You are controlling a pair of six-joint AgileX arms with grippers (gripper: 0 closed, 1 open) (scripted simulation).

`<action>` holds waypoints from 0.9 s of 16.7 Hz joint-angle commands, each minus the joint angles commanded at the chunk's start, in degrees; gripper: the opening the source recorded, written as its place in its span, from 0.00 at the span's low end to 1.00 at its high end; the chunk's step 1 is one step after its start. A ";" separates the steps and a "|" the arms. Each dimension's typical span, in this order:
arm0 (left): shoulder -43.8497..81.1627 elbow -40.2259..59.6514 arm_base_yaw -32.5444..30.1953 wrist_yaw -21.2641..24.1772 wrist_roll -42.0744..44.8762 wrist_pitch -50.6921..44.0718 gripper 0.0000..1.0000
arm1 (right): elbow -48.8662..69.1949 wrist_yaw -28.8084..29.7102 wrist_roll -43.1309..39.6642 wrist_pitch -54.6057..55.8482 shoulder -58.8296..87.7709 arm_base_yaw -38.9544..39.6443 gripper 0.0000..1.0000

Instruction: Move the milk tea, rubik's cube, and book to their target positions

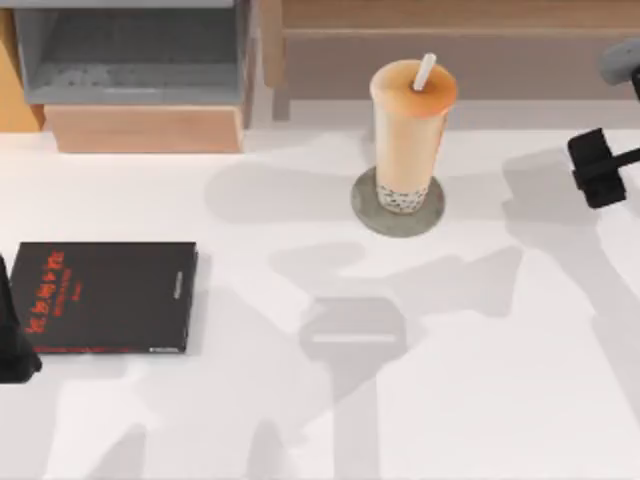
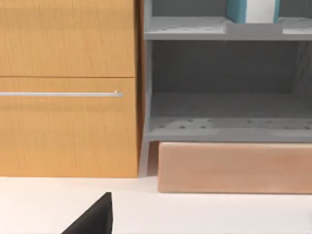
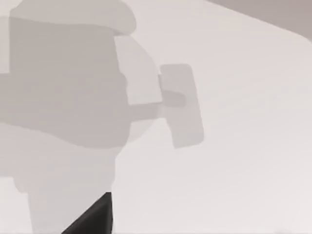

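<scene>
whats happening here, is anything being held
Nothing is being held. The tall clear cup of orange-tan milk tea stands on the round grey stone-like disc near the table's back edge. The flat black book with red lettering lies at the table's left with nothing on it. The left tool sits beside that book; the right tool hangs at the right edge.

Red lettering stands on the black book [image 1: 108, 297], just beside the left gripper [image 1: 15, 350]; its characters are too small to read. No other text legible.
</scene>
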 joint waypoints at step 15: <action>0.00 0.00 0.00 0.00 0.00 0.00 1.00 | -4.52 -23.37 -10.02 -36.24 -5.46 -34.43 1.00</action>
